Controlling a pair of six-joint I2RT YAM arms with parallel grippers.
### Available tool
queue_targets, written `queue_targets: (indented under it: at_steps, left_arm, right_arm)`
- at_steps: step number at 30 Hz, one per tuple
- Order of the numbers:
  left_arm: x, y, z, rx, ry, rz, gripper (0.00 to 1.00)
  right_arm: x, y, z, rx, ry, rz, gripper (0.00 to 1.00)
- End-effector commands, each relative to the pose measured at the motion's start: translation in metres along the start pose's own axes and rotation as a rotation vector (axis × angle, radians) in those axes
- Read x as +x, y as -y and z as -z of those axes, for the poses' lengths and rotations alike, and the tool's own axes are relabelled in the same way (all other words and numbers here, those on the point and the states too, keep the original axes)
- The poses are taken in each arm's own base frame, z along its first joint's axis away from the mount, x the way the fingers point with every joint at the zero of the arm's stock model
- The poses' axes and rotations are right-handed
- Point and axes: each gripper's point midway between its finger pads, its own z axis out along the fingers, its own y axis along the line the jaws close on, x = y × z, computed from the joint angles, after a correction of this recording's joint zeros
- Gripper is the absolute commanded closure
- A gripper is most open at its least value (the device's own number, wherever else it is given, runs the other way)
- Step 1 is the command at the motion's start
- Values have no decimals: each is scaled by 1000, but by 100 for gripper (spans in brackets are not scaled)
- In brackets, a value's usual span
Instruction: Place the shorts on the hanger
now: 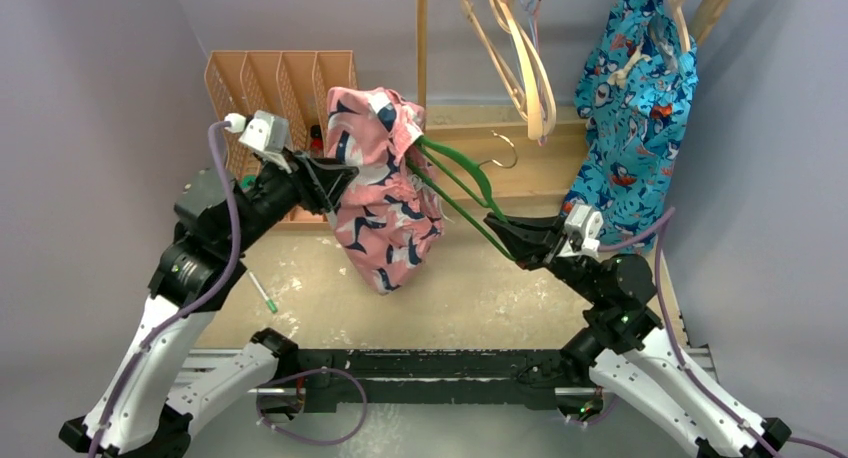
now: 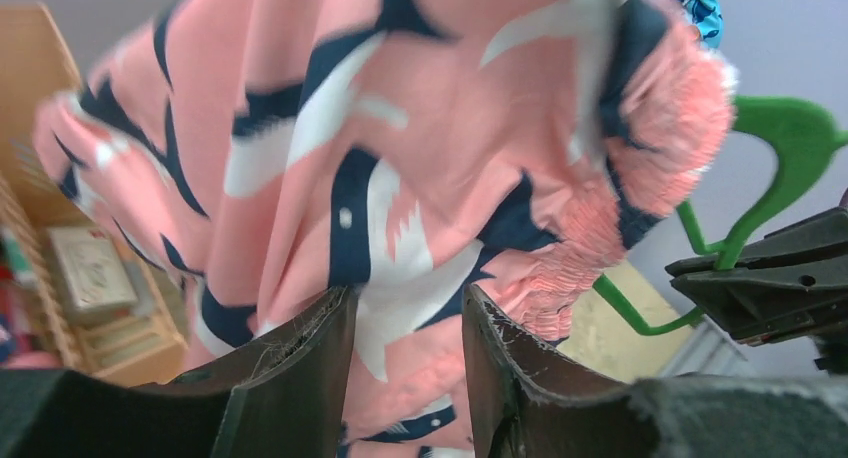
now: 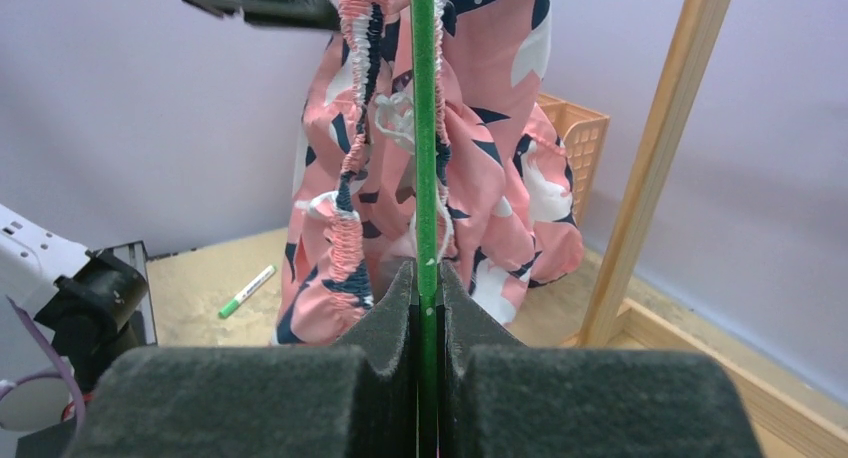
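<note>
The pink shorts (image 1: pixel 385 193) with navy and white print hang bunched over one arm of the green hanger (image 1: pixel 455 178), held above the table. Their gathered waistband (image 3: pixel 350 168) lies around the hanger bar (image 3: pixel 425 128). My right gripper (image 1: pixel 505 228) is shut on the hanger's right end, which is pinched between its pads (image 3: pixel 395 308). My left gripper (image 1: pixel 345 178) is at the left side of the shorts. Its jaws stand partly apart, with the fabric (image 2: pixel 400 278) showing in the gap between its fingers (image 2: pixel 310 358). The hanger's metal hook (image 1: pixel 505 148) points right.
An orange slotted basket (image 1: pixel 270 78) stands at the back left. Pale wooden hangers (image 1: pixel 525 68) and a bright blue printed garment (image 1: pixel 630 118) hang from a wooden rack (image 1: pixel 422 38) at the back. A green marker (image 1: pixel 263 292) lies on the table near the left arm.
</note>
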Motion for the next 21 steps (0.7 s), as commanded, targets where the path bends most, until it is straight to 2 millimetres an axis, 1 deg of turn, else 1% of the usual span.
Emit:
queue_targets:
  at_steps: [1, 4, 7, 9, 12, 14, 17, 21]
  left_arm:
    - [-40, 7, 23, 18, 109, -255, 57]
    - [-39, 14, 35, 72, 90, -443, 55]
    - [-49, 18, 50, 89, 136, -580, 53]
    - [-55, 16, 56, 77, 145, -668, 51]
    - [-54, 10, 58, 64, 108, -777, 51]
    - [-49, 7, 56, 73, 67, -848, 51]
    - [-47, 9, 55, 106, 46, -935, 50]
    - [-42, 17, 50, 184, 23, -997, 48]
  right_arm:
    - [-29, -7, -2, -41, 118, 50, 100]
    - [-24, -8, -2, -50, 88, 63, 100]
    - [-14, -14, -2, -93, 58, 75, 100]
    - [-4, -19, -2, -128, 31, 80, 100]
    - [6, -24, -1, -165, 12, 85, 100]
    - [4, -29, -1, -192, 25, 87, 100]
    - [5, -36, -2, -237, 28, 88, 100]
    - [12, -42, -5, -284, 0, 84, 100]
